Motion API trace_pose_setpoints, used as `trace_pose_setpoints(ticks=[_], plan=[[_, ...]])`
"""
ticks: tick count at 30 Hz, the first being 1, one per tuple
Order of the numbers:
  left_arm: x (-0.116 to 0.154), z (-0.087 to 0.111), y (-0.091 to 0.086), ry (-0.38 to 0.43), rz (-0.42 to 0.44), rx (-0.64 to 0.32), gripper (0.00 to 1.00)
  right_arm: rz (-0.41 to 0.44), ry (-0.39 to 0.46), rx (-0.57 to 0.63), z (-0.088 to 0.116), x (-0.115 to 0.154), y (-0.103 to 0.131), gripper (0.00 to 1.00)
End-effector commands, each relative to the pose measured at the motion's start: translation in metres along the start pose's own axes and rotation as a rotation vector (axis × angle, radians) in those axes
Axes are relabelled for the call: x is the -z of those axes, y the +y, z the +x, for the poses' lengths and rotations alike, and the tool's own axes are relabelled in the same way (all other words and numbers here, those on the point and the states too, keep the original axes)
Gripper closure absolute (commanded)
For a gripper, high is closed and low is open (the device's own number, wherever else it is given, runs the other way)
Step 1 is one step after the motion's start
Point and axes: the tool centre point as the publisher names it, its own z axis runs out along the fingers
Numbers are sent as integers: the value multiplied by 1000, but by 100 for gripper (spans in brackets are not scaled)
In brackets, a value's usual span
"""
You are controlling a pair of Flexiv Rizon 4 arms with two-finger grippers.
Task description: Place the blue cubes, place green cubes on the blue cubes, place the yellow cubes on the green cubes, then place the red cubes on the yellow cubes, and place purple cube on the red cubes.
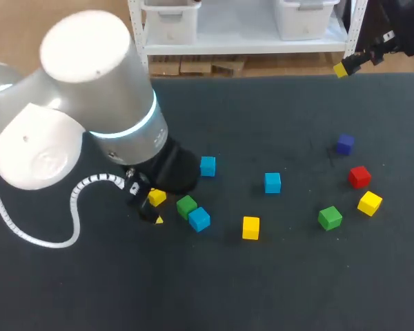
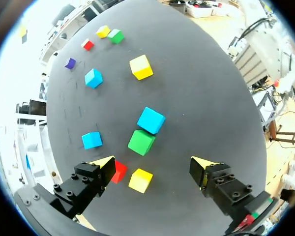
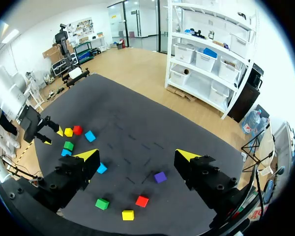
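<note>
My left gripper [image 2: 152,167] hangs open low over a cluster of cubes. A yellow cube [image 2: 140,180] lies between its fingers and a red cube [image 2: 119,172] lies partly hidden behind one finger. Just ahead are a green cube [image 2: 141,142] touching a blue cube [image 2: 151,120]. In the head view the yellow cube [image 1: 156,197], green cube [image 1: 187,205] and blue cube [image 1: 199,218] show beside my left gripper [image 1: 148,205]; the arm hides that red cube. My right gripper [image 3: 137,156] is open and empty, high over the table's far right corner [image 1: 341,69].
Loose on the dark mat [image 1: 276,276]: two more blue cubes [image 1: 208,165] [image 1: 272,183], a yellow cube [image 1: 250,227], and at the right a green cube [image 1: 330,218], yellow cube [image 1: 370,203], red cube [image 1: 359,176] and purple cube [image 1: 344,144].
</note>
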Motion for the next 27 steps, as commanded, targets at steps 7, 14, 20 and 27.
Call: trace_pose_setpoints(ticks=[7, 14, 20, 27], plan=[[-9, -12, 14, -46, 75, -51, 0, 3, -1, -1, 0, 0, 1, 0], [-17, -27, 12, -28, 104, -156, 0, 3, -1, -1, 0, 0, 1, 0], [-26, -38, 6, -47, 148, -213, 0, 3, -1, -1, 0, 0, 1, 0], [-39, -48, -1, -65, 180, -243, 0, 3, -1, -1, 0, 0, 1, 0]])
